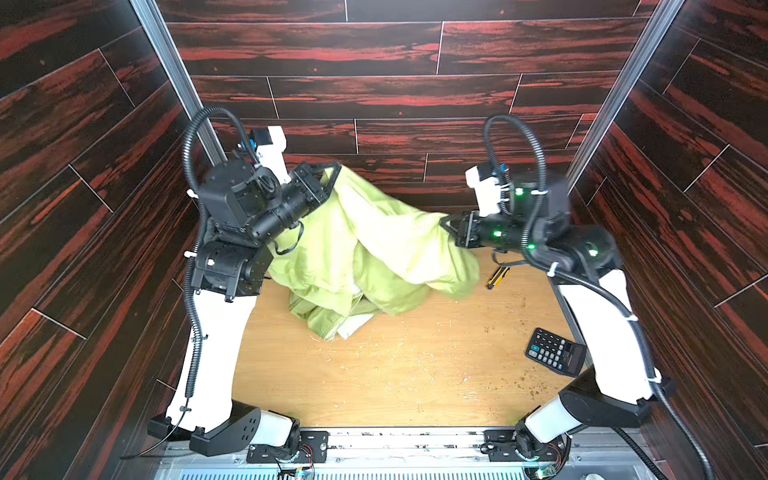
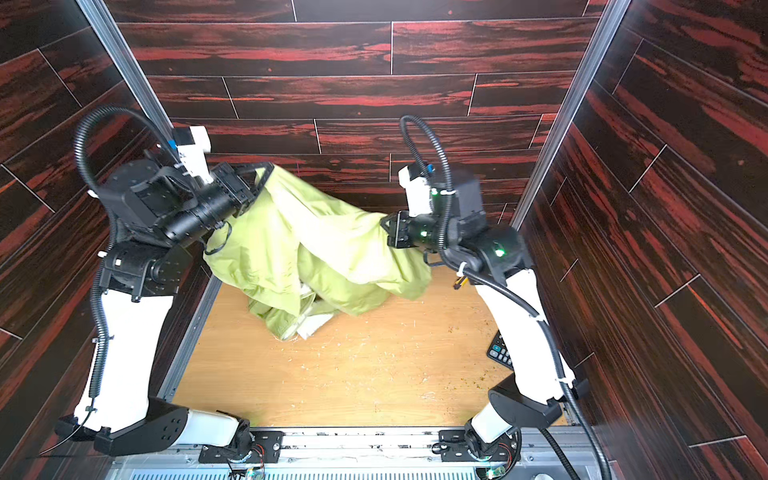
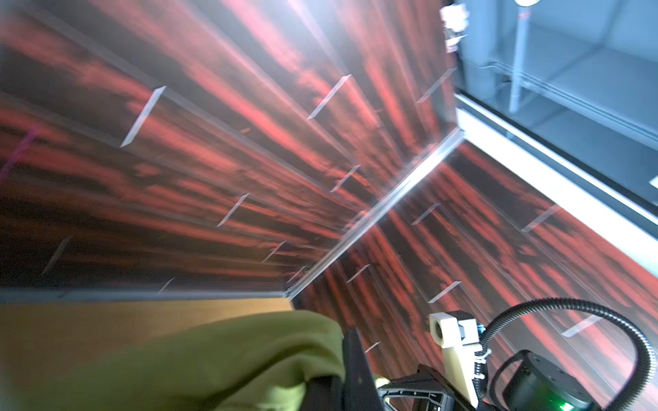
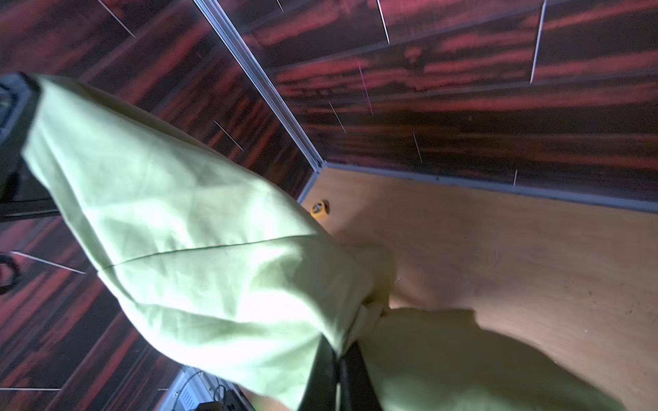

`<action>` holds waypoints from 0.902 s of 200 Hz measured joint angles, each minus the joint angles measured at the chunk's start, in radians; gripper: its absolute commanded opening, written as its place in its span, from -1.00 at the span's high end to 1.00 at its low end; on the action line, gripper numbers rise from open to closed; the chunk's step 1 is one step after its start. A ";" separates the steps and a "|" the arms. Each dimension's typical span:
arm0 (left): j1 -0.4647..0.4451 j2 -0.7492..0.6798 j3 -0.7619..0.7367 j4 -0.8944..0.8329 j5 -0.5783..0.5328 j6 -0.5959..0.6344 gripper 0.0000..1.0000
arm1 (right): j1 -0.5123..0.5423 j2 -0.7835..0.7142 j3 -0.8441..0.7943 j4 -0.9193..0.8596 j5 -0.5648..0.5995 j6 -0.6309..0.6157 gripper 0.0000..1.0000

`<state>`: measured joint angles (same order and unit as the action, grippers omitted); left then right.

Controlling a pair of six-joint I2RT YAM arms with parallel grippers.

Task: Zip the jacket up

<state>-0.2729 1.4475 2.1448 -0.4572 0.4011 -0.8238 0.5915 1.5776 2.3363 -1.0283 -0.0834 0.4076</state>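
The lime-green jacket (image 1: 374, 249) (image 2: 316, 245) hangs bunched between my two grippers, its lower folds resting on the wooden table (image 1: 415, 374). My left gripper (image 1: 332, 176) (image 2: 265, 174) is raised at the back left, shut on one upper edge of the jacket (image 3: 213, 356). My right gripper (image 1: 446, 222) (image 2: 384, 222) is lower, at the right, shut on another edge of the jacket (image 4: 196, 231). In the wrist views the cloth is pinched between each pair of dark fingers (image 3: 352, 370) (image 4: 356, 366). A bit of whitish lining (image 1: 353, 326) shows at the bottom. The zipper is hidden in the folds.
A black calculator (image 1: 555, 351) (image 2: 500, 353) lies at the table's right edge. A yellow and black utility knife (image 1: 497, 277) (image 2: 460, 282) (image 4: 319, 208) lies under the right arm. Dark red wood-pattern walls enclose the table on three sides.
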 measured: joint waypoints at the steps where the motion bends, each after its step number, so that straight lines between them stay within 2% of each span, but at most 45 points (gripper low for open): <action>1: -0.002 0.002 0.007 -0.001 0.000 0.000 1.00 | -0.001 -0.003 0.005 -0.002 0.000 0.000 1.00; 21: -0.016 0.026 0.071 -0.039 -0.010 -0.012 1.00 | -0.051 -0.031 0.038 -0.026 -0.036 0.019 1.00; 55: -0.021 0.082 0.082 -0.161 -0.031 -0.019 1.00 | -0.181 -0.039 0.004 -0.057 -0.111 0.062 1.00; 91: -0.022 0.245 0.007 -0.205 -0.072 -0.021 1.00 | -0.271 0.082 -0.098 -0.090 -0.171 0.082 1.00; 97: -0.021 0.290 0.005 -0.210 -0.082 -0.020 0.88 | -0.282 0.130 -0.102 -0.099 -0.174 0.084 1.00; 108: -0.020 0.378 0.014 -0.216 -0.105 -0.016 0.48 | -0.297 0.215 -0.101 -0.109 -0.174 0.089 1.00; 124: -0.014 0.537 0.073 -0.251 -0.156 -0.004 0.05 | -0.315 0.357 -0.076 -0.134 -0.153 0.103 1.00; 130: -0.012 0.599 0.109 -0.270 -0.181 -0.006 -0.04 | -0.325 0.417 -0.052 -0.146 -0.142 0.115 0.88; 144: 0.000 0.730 0.203 -0.325 -0.230 0.003 -0.17 | -0.357 0.540 0.024 -0.179 -0.125 0.148 0.46; 160: 0.009 0.833 0.304 -0.404 -0.276 0.014 -0.25 | -0.405 0.640 0.126 -0.218 -0.103 0.167 -0.01; 167: 0.011 0.856 0.334 -0.435 -0.291 0.019 -0.28 | -0.423 0.667 0.170 -0.236 -0.091 0.173 -0.13; 180: 0.016 0.854 0.353 -0.482 -0.317 0.038 -0.31 | -0.457 0.691 0.244 -0.266 -0.072 0.172 -0.23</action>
<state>-0.2569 2.3013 2.4981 -0.9394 0.0837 -0.7860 0.1345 2.2688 2.5801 -1.2938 -0.1558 0.5800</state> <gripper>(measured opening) 0.645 0.575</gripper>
